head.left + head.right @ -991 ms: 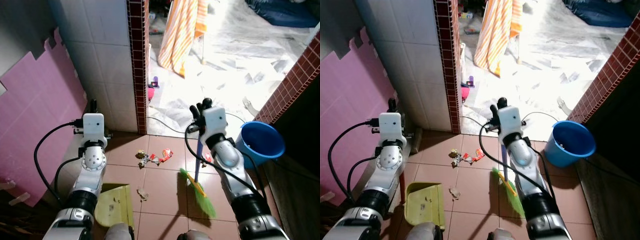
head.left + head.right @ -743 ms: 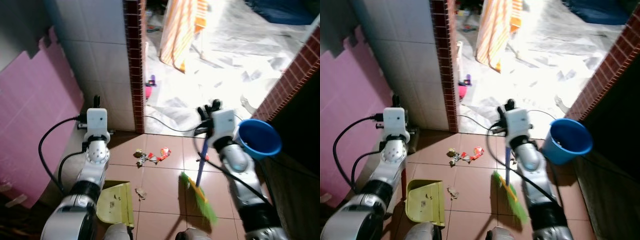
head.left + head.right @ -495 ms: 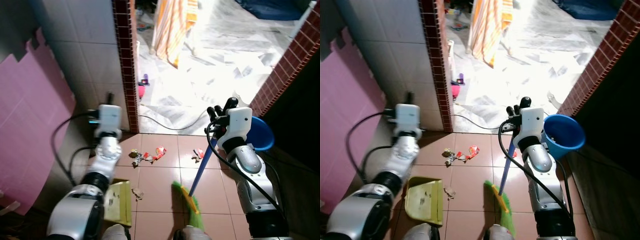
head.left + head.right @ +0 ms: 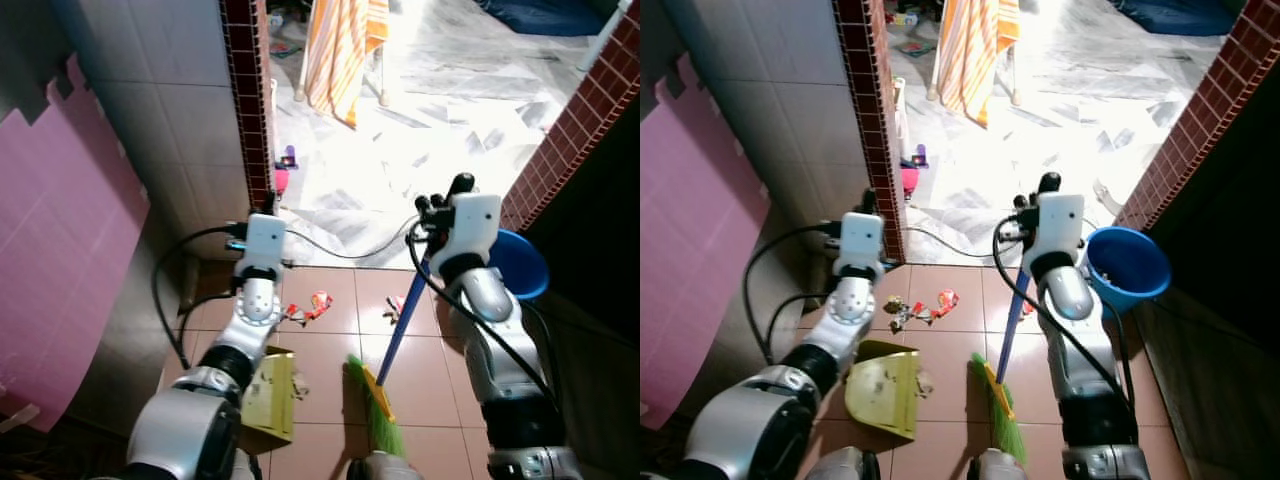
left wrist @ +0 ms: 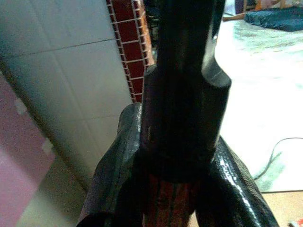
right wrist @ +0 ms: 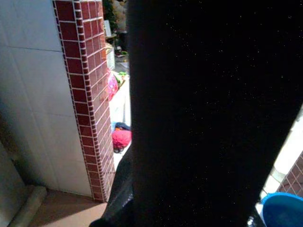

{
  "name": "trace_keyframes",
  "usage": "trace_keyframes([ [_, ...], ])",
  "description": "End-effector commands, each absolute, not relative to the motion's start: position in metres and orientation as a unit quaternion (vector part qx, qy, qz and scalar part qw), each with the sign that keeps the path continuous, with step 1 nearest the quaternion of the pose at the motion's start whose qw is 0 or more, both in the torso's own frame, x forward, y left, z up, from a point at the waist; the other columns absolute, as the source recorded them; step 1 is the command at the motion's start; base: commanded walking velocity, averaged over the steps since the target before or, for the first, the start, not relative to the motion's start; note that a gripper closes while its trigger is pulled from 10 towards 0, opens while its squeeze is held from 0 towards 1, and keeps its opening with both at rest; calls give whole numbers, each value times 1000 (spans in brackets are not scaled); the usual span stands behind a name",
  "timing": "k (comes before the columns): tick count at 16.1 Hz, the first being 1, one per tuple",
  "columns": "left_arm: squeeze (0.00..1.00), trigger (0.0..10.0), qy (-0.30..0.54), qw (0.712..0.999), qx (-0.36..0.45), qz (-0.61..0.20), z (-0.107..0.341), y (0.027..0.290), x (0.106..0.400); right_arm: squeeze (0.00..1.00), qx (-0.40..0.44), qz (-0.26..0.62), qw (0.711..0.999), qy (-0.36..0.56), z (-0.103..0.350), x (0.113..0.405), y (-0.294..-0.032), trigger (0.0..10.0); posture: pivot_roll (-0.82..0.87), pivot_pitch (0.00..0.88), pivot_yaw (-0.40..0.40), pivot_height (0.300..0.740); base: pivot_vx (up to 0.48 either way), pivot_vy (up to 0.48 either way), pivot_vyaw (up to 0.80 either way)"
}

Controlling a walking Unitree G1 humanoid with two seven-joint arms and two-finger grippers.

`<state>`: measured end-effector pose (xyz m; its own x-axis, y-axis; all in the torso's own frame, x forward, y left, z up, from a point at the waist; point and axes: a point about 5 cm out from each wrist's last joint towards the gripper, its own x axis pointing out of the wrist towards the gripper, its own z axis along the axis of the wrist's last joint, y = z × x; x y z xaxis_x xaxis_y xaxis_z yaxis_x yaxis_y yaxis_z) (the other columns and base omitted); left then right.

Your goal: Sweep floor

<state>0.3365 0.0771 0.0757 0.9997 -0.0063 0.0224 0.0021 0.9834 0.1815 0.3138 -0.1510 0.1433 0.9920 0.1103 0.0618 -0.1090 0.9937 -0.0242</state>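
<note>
The right gripper (image 4: 437, 206) is clamped on the broom (image 4: 392, 340), bristles at 5 o'clock of the wrappers (image 4: 305, 309). The left gripper (image 5: 182, 142) pinches the yellow dustpan (image 4: 883, 387) handle. Best to drag bristles low toward 9 o'clock, dustpan lip flat on the tiles.

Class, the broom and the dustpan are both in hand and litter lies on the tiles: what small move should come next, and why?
Probably draw the broom leftward toward the wrappers. Its green bristles rest on the tile to their right, while the dustpan in the left gripper waits just below them.
</note>
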Motion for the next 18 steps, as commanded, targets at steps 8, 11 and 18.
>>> trace_keyframes([
  [8, 0, 10000, 71, 997, -15, -40, 57, 45, 323, 0, 124, 76, 989, -6, 147, 336, -128, 10000, -140, 0, 23, 740, 0, 0, 0],
  [11, 0, 10000, 77, 996, -24, -30, 58, 51, 326, 0, 186, 100, 977, -41, 183, 349, -124, 10000, -134, 0, 40, 740, 0, 0, 0],
  [18, 0, 10000, 66, 997, -11, -27, 62, 67, 333, 0, 60, 109, 981, -151, 223, 357, -139, 10000, -109, 0, 45, 740, 0, 0, 0],
])
